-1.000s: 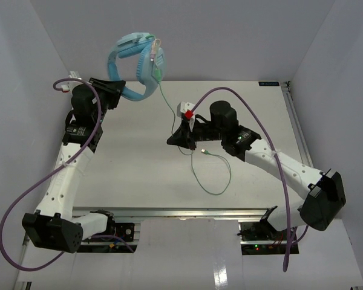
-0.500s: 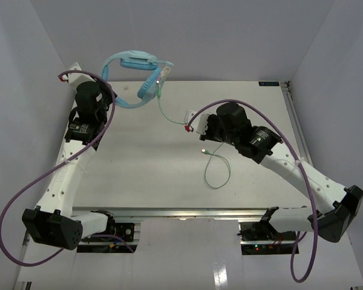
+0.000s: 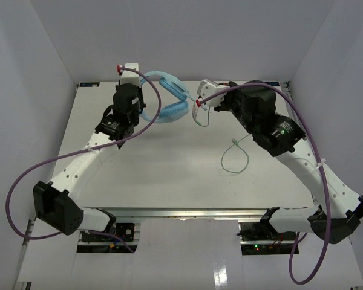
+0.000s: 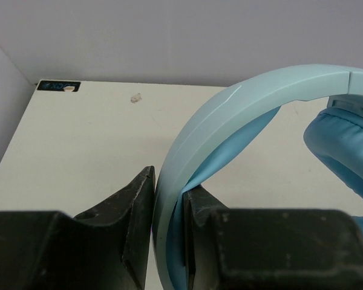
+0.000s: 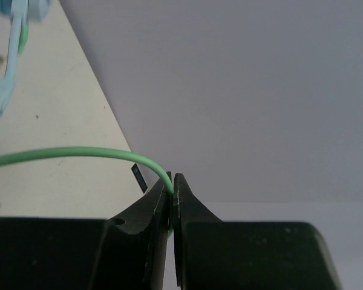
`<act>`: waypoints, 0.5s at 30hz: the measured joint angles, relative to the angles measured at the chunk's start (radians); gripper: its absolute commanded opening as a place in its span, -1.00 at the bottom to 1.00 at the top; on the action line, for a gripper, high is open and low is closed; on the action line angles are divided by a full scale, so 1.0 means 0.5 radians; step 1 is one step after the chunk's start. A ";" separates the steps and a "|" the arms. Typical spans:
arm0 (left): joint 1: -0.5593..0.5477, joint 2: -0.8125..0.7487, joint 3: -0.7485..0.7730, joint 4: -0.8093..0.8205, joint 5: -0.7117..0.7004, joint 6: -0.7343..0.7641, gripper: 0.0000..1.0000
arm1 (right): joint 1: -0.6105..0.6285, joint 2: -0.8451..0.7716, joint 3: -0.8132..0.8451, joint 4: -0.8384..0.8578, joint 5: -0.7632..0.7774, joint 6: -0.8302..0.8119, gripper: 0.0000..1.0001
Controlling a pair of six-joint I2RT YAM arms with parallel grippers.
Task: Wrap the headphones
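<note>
Left arm (image 3: 88, 151) outstretched, fingers (image 4: 126, 232) on headphones (image 4: 230, 112)

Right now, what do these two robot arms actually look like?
The left arm and right arm have white tubular links, bulky black joints and a thick purple cable looping along each. The left end effector and right end effector have black wedge-shaped fingers.

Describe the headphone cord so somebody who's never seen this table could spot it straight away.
On the white table, look right of the light blue headphones, where the right gripper pinches a thin line. That is the cord: pale green and hair-thin, unlike the thick purple cables on the arms.
</note>
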 measured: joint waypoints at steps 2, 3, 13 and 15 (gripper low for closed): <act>-0.092 0.060 -0.009 0.029 -0.014 0.085 -1.00 | 0.033 0.028 0.091 -0.007 -0.023 -0.006 -0.85; -0.130 0.086 -0.013 0.037 -0.017 0.122 -1.00 | 0.043 0.045 0.134 -0.018 -0.043 -0.004 -0.84; -0.259 0.179 -0.117 0.175 0.166 0.189 -1.00 | 0.060 0.149 0.321 -0.035 -0.254 0.059 -0.85; -0.257 0.150 -0.190 0.229 0.261 0.155 -1.00 | 0.060 0.160 0.321 -0.024 -0.255 0.060 -0.85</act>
